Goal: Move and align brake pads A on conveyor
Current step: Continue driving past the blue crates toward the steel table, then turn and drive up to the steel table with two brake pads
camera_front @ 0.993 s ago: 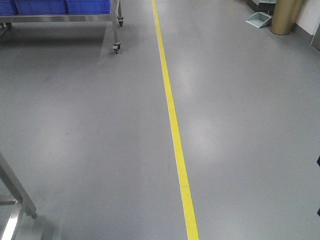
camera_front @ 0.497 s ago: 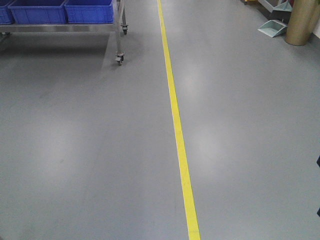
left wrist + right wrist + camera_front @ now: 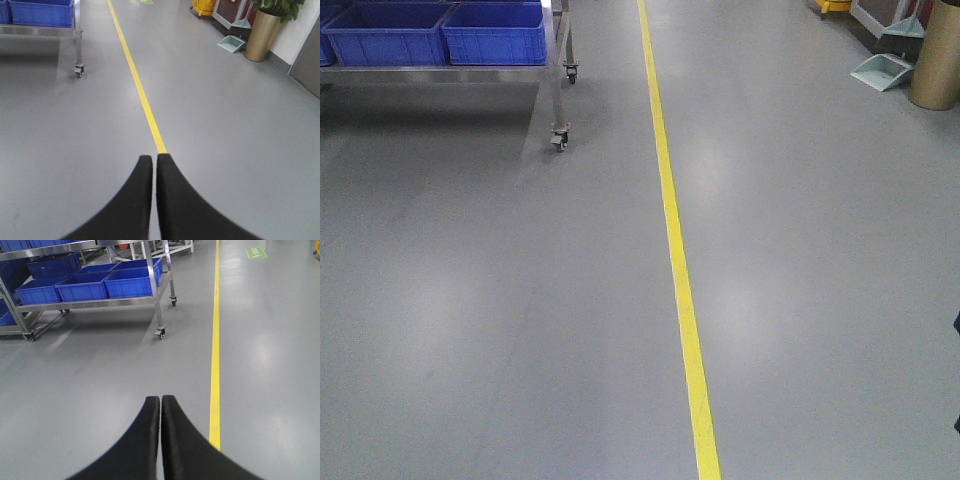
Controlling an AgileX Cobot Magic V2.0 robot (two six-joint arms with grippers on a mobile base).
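Heads up, your left gripper (image 3: 154,159) is closed up tight. The two black fingers (image 3: 135,200) are pressed together with only a hairline seam between them, and there's nothing in the grip. Same story for your right gripper (image 3: 160,399): fingers tip to tip, holding nothing. Both hang over bare grey floor (image 3: 470,300). The brake pads and the conveyor aren't in any of your three views, so I can't tell you where they sit.

What you do get is a yellow line (image 3: 678,270) running straight up the floor away from you in the front view. In the left wrist view it comes out from right behind the left gripper's tips, while the right gripper points just left of it. Off to the left of the line there's a steel trolley (image 3: 430,73) on small castor wheels (image 3: 559,137), with blue crates (image 3: 495,32) on its shelf. Far right, well apart from the trolley, a pale green dustpan (image 3: 882,70) lies just beside a gold-coloured planter (image 3: 935,70), and the left wrist view shows green leaves (image 3: 277,6) coming out of it
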